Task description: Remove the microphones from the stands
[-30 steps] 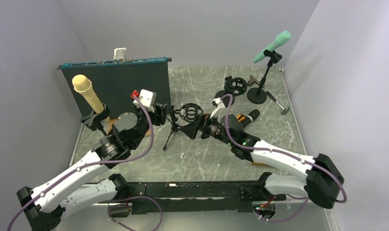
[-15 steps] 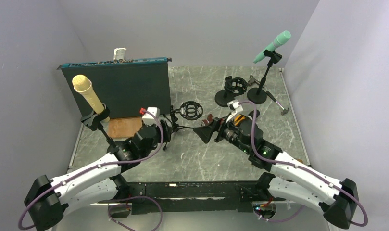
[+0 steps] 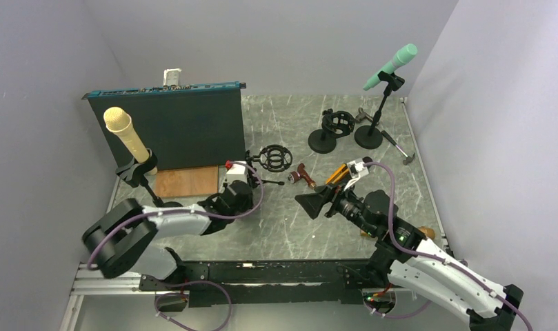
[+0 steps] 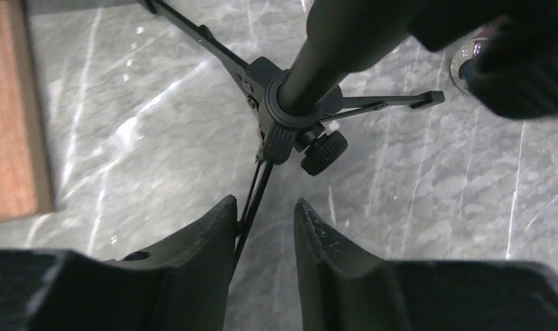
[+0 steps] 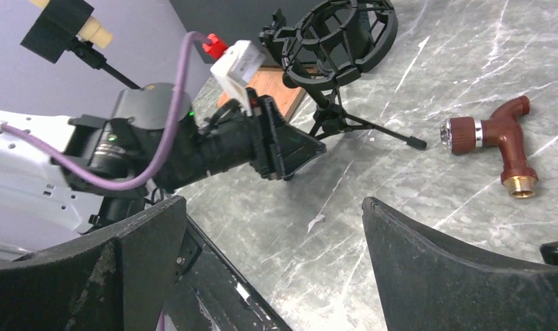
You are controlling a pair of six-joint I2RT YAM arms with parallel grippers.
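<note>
L pincer (image 4: 263,207) lowered, jaws narrowed astride stand (image 4: 283,103) leg, gripping nothing; R pincer (image 5: 272,207) backed off, wide open. Shock mount (image 3: 274,158) looks empty, both mics in stands, so prob. not done.

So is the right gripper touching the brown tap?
Apart. The right wrist view shows bare table between the right gripper and the tap.

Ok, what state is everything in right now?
Left gripper: open narrowly, straddling a tripod leg.
Right gripper: wide open, empty.
Tripod shock mount: upright, empty.
Cream microphone: held in the left stand, tilted.
Green microphone: held in the rear stand, tilted.
Brown fitting: lying on the table.
</note>
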